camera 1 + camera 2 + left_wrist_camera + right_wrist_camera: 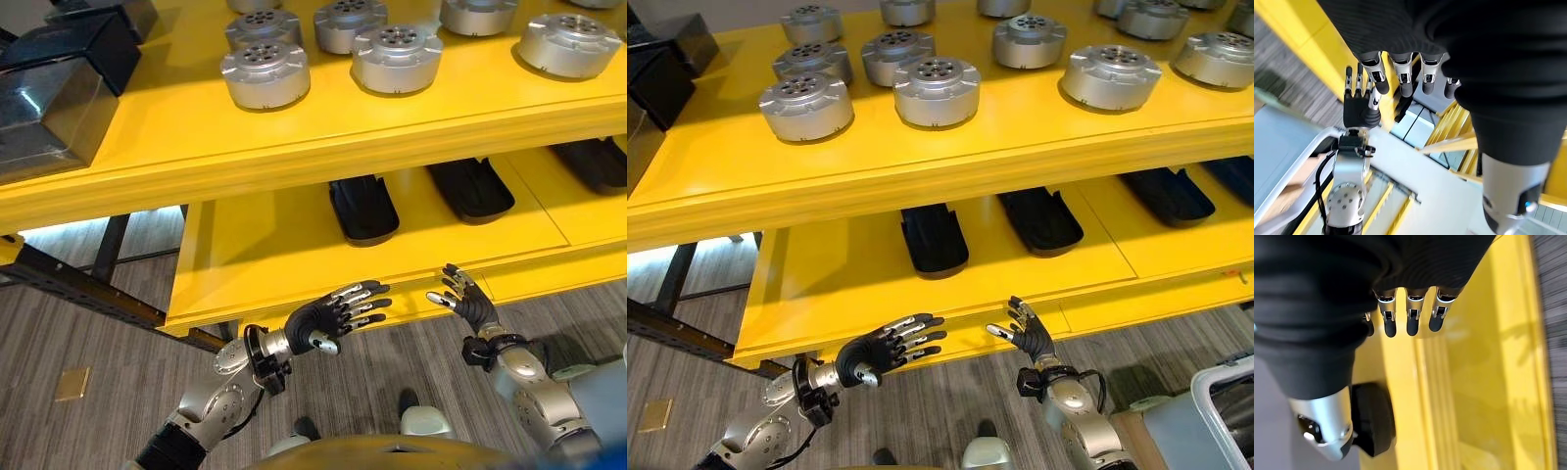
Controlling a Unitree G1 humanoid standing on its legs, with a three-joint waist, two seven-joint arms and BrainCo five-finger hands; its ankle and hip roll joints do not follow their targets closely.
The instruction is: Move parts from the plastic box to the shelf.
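Grey wood-grain floor (88,333) lies nearest us, and over it we hold both hands up in front of the lower yellow shelf's front edge (950,338). Our left hand (884,351) is released, its fingers stretched out and lightly spread, grasping nothing. Our right hand (1027,333) is just beside it, apart from it, also released with relaxed fingers and empty. Neither hand touches the shelf.

At the right, by our right arm, we see a corner of the light plastic box (1227,401); we cannot tell what it holds.

On the lower shelf, past the hands, we count four black parts in the right eye view: one (934,238) straight beyond the left hand, a second (1040,219) beyond the right hand, a third (1168,194) further right, and a fourth (1234,176) at the edge. They lie side by side, well apart from one another.

Above and beyond, the thick rim of the upper yellow shelf (921,171) overhangs the lower one. On it we count at least ten round silver metal parts (937,91), some cut off by the frame. At its left end stand dark boxes (49,98).
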